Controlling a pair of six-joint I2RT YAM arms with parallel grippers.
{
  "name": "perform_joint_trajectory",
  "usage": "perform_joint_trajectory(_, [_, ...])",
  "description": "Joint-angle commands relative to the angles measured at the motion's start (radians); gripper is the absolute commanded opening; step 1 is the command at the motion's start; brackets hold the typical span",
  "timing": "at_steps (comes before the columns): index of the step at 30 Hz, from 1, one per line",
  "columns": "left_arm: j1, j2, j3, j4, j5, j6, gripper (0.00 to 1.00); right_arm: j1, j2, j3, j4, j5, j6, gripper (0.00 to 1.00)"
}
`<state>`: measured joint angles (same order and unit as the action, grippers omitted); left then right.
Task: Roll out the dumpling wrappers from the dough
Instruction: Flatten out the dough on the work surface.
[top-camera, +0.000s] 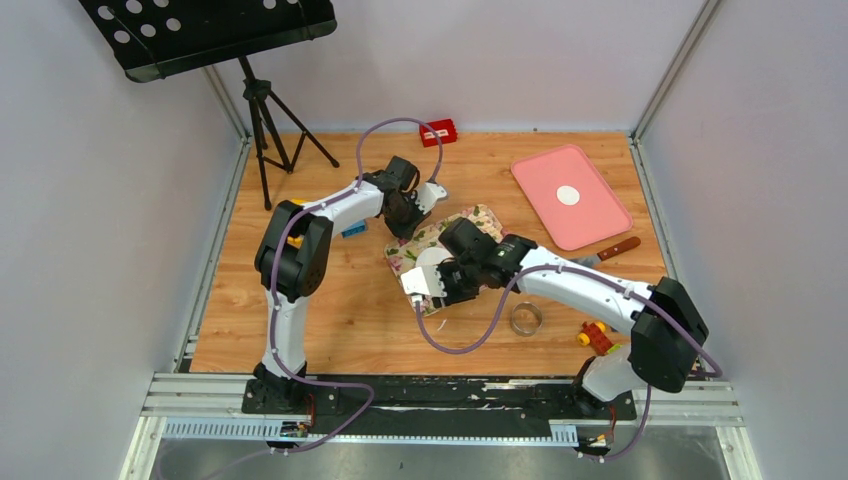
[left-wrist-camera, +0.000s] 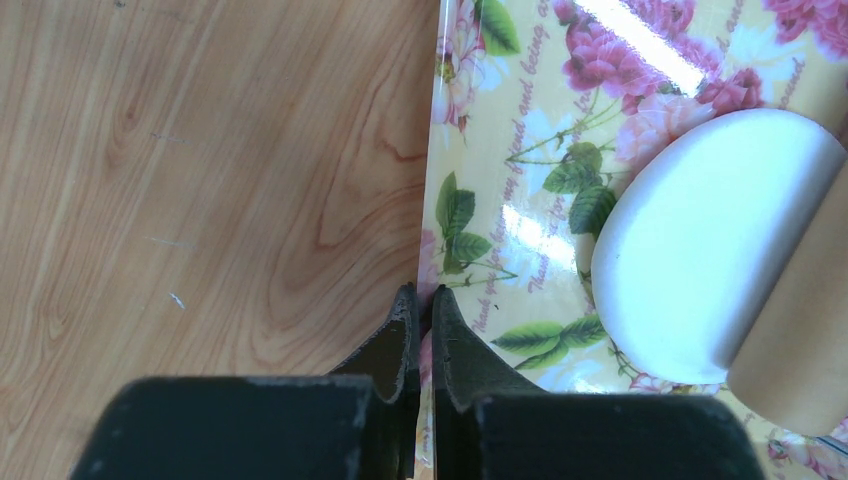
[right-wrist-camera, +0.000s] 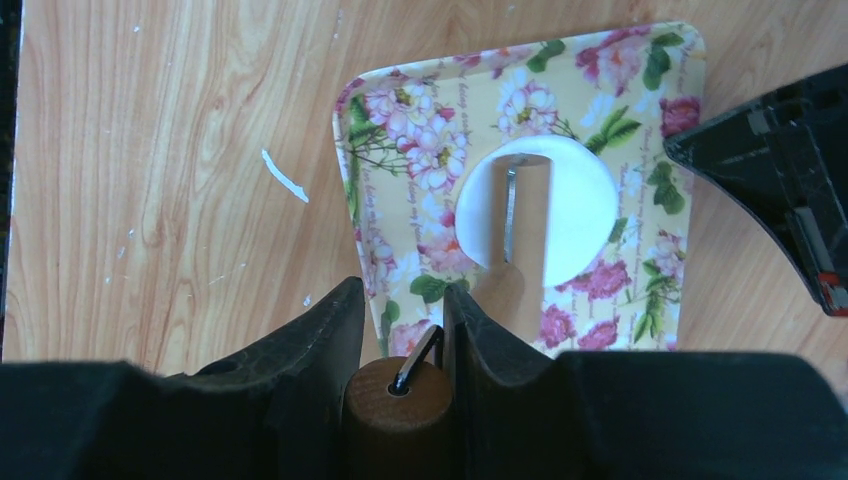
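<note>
Cursive on the floral mat (left-wrist-camera: 505, 140) beneath the dough (left-wrist-camera: 700, 250) reads "Thank you".

We see a mat (top-camera: 482, 218) lying near the middle of the table (top-camera: 330, 310), with the dough (top-camera: 432, 258) on it. A rolling pin (right-wrist-camera: 532, 220) is held in the right gripper above the dough. To the right and farther back sits a tray (top-camera: 595, 220), and a wrapper (top-camera: 568, 195) lies on it. Just before the tray's near corner we find a knife (top-camera: 610, 251). Nearer to us, right of the mat, a ring cutter (top-camera: 526, 318) rests on the table, and toy blocks (top-camera: 595, 336) lie just right of it. A small block (top-camera: 353, 230) lies left of the mat. A second block (top-camera: 438, 132) sits at the far edge, behind the mat. A music stand (top-camera: 215, 30) stands at the far left corner.
</note>
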<state>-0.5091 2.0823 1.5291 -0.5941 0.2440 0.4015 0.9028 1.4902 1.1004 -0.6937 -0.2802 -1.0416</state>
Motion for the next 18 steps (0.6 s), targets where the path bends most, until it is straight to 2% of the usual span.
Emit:
perform_joint_trajectory(1, [-0.012, -0.004, -0.009, 0.014, -0.021, -0.007, 0.04, -0.01, -0.065, 0.073, 0.033, 0.032, 0.067, 0.0])
perform_joint_trajectory(3, [-0.012, -0.019, -0.003, 0.013, -0.012, -0.013, 0.05, -0.015, -0.068, 0.102, 0.033, 0.042, 0.071, 0.0])
perform_joint_trajectory(5, [-0.012, -0.041, 0.008, 0.002, -0.003, -0.014, 0.18, -0.019, -0.073, 0.118, 0.038, 0.069, 0.07, 0.0])
perform_joint_trajectory(6, [-0.012, -0.054, 0.009, 0.004, -0.001, -0.017, 0.28, -0.021, -0.074, 0.121, 0.048, 0.089, 0.075, 0.0])
perform_joint_trajectory(10, [0.012, -0.156, 0.008, 0.028, 0.027, -0.035, 0.82, -0.038, -0.093, 0.13, 0.079, 0.137, 0.1, 0.0])
perform_joint_trajectory(12, [0.037, -0.211, -0.001, 0.05, 0.074, -0.046, 0.95, -0.045, -0.109, 0.138, 0.083, 0.148, 0.109, 0.0])
perform_joint_trajectory(13, [0.053, -0.257, -0.007, 0.059, 0.109, -0.047, 0.99, -0.047, -0.115, 0.143, 0.082, 0.153, 0.114, 0.0])
perform_joint_trajectory(18, [0.105, -0.392, -0.034, 0.059, 0.348, -0.006, 1.0, -0.049, -0.14, 0.183, 0.072, 0.183, 0.136, 0.0])
